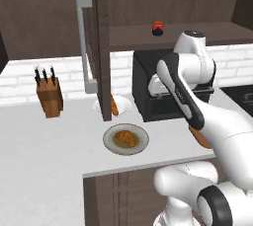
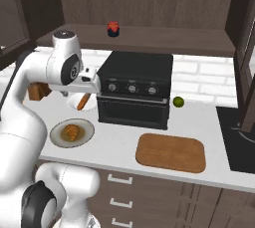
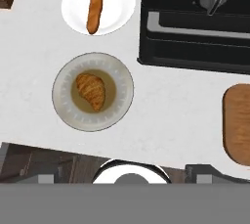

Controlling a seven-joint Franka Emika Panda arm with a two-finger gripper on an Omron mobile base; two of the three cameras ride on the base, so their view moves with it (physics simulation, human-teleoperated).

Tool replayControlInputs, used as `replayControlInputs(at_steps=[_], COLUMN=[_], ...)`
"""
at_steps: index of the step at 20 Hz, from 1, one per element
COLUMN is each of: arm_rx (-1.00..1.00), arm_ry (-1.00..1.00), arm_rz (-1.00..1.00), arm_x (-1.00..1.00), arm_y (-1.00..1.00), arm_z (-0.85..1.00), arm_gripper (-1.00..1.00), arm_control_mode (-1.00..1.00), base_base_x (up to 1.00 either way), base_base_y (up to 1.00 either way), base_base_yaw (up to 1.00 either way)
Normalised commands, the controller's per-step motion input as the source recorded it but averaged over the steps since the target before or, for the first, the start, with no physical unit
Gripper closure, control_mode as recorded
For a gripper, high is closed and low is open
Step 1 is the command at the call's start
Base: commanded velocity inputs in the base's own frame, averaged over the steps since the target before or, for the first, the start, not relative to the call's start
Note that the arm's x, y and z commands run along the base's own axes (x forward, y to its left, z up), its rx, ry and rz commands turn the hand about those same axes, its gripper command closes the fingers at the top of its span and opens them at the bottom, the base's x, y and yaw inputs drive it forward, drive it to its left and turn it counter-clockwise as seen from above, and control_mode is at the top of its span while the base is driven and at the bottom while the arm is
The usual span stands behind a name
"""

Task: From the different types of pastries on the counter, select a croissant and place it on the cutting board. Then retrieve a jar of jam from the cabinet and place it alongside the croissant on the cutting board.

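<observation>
The croissant (image 3: 92, 91) lies on a round beige plate (image 3: 63, 105) on the counter (image 3: 171, 110), also seen as croissant (image 1: 124, 138) and croissant (image 2: 71, 132). A long narrow pastry (image 3: 96, 3) rests on a white plate (image 3: 73, 8) behind it. The cutting board (image 2: 171, 152) lies bare in front of the oven, to the right of the croissant. The red jar of jam (image 2: 113, 29) stands on the shelf of the open cabinet (image 1: 49, 13). My gripper (image 2: 74, 92) hangs high above the two plates, pointing down, open and holding nothing.
A black countertop oven (image 2: 134, 90) stands between the plates and the board's far side. A knife block (image 1: 48, 94) is at the left, a lime (image 2: 178, 102) right of the oven, a dark stovetop (image 2: 239, 142) at far right. The cabinet door with its grey handle (image 1: 84, 42) juts out.
</observation>
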Motion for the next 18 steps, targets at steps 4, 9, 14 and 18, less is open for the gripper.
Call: replayControlInputs(at_steps=[4,9,14,18], arm_rx=[0.00,0.00,-0.01,0.00], arm_ry=[0.00,0.03,0.04,0.08], arm_rz=[0.13,0.12,0.11,0.08], arm_x=[-0.50,-0.02,0.00,0.02], arm_y=[0.20,0.36,0.51,0.48], arm_z=[-0.20,-0.24,-0.47,-0.44], arm_gripper=[-1.00,-1.00,-1.00,-1.00], arm_control_mode=[-1.00,-1.00,-1.00,-1.00], base_base_x=[0.00,0.00,0.00,0.00], base_base_y=[0.00,0.00,0.00,0.00], base_base_yaw=[0.00,0.00,0.00,0.00])
